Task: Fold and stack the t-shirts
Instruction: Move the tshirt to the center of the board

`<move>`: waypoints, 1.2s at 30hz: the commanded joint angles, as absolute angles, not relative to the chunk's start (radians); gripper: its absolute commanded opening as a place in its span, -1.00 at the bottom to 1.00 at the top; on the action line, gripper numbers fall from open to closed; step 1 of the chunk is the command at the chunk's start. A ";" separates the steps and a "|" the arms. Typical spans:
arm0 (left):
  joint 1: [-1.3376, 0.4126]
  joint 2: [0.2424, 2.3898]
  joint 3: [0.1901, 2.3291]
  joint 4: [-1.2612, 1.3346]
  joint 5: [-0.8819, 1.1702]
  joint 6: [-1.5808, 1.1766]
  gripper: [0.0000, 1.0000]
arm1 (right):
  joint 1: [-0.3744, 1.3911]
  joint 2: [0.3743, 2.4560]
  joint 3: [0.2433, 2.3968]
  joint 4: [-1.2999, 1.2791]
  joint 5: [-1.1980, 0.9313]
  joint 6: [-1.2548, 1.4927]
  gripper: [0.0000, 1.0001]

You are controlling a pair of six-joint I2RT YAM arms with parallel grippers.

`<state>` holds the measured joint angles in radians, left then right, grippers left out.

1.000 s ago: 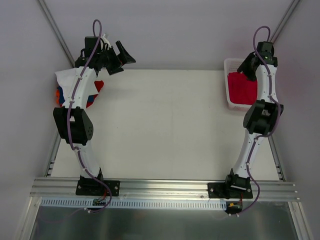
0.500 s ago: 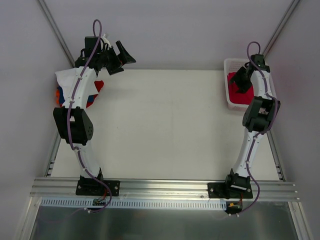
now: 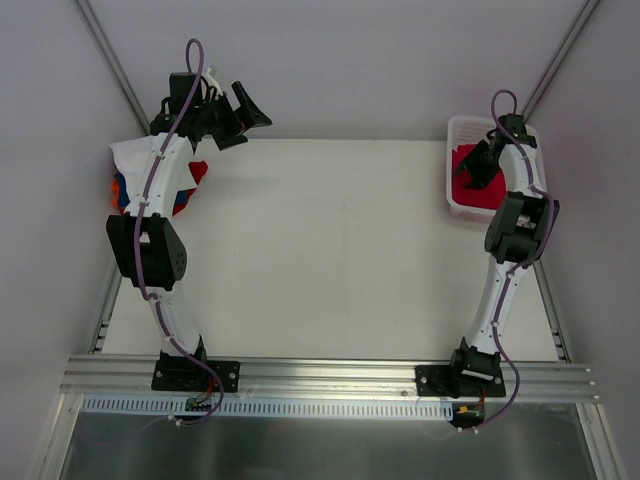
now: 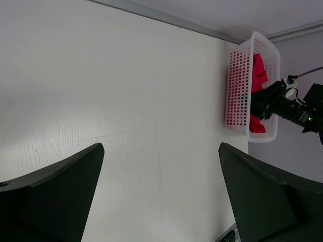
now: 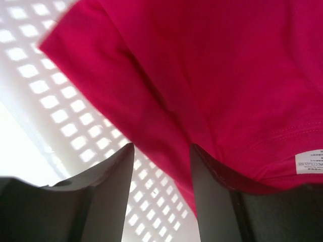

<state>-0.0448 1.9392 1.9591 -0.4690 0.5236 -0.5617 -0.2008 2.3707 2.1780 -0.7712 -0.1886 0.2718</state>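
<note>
Now the red shirt (image 5: pixel 212 75) lies bunched in the white mesh basket (image 3: pixel 455 130) at the far right corner of the counter (image 3: pixel 330 250). The right claw (image 5: pixel 161 151) is down inside the basket, its jaws partly apart, with a fold of the shirt between them but not pinched. Folded shirts (image 3: pixel 125 180) sit piled at the far left edge, partly under the left arm. The left claw (image 4: pixel 160 148) hangs above the counter, spread wide.

Bright, even light (right wrist close-up soft)
</note>
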 commanded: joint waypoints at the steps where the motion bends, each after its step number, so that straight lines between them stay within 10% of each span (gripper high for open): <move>1: -0.043 1.931 1.996 -0.451 0.554 -0.558 0.98 | -0.189 2.384 2.135 -0.801 -0.224 0.295 0.07; 13: -0.041 1.925 2.002 -0.453 0.551 -0.549 0.98 | -0.227 2.391 2.137 -0.851 -0.173 0.333 0.13; 20: -0.040 1.928 2.002 -0.453 0.551 -0.552 0.98 | -0.232 2.388 2.155 -0.894 -0.132 0.301 -0.37; 23: -0.040 1.931 2.003 -0.451 0.551 -0.554 0.98 | -0.233 2.387 2.155 -0.902 -0.127 0.299 -0.98; 36: -0.040 1.942 2.013 -0.453 0.557 -0.554 0.98 | -0.232 2.304 2.370 -0.913 -0.159 0.307 -0.99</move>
